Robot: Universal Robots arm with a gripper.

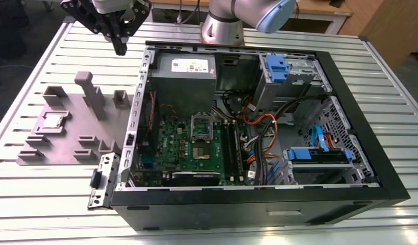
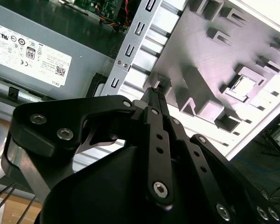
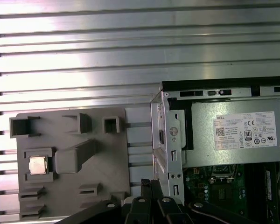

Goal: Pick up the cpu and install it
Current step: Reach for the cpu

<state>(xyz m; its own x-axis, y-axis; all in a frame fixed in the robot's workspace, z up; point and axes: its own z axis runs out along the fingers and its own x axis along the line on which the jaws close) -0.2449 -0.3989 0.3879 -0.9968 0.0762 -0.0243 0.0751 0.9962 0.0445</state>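
The black jaws are standing pressed together with nothing held between them. Their fingertips (image 2: 154, 93) are pointing down at the slatted aluminium counter (image 1: 31, 204), just off the far edge of the grey plastic holder plate (image 1: 66, 148). In the exterior view they are hanging clear above the counter, touching nothing. The grey and pale blue robot arm (image 1: 229, 20) is reaching in from behind the case and carrying the wrist out toward the exterior view's left.

The small square cpu with a silvery metal top (image 1: 53, 121) is lying flat in a square pocket of the holder plate, well apart from the jaws. It is also showing in both wrist views (image 3: 37, 164) (image 2: 245, 85), seated in that same pocket among the raised grey blocks.

On the exterior view's right of the plate, the black open computer case (image 1: 372, 168) is lying on its side on the counter. Inside it, the grey metal power supply box (image 1: 183, 64) is carrying a white printed label (image 3: 245, 130) with small marks and a code square. Below the box, the green motherboard (image 1: 188, 148) is showing the silver rectangular socket frame (image 1: 200, 124).
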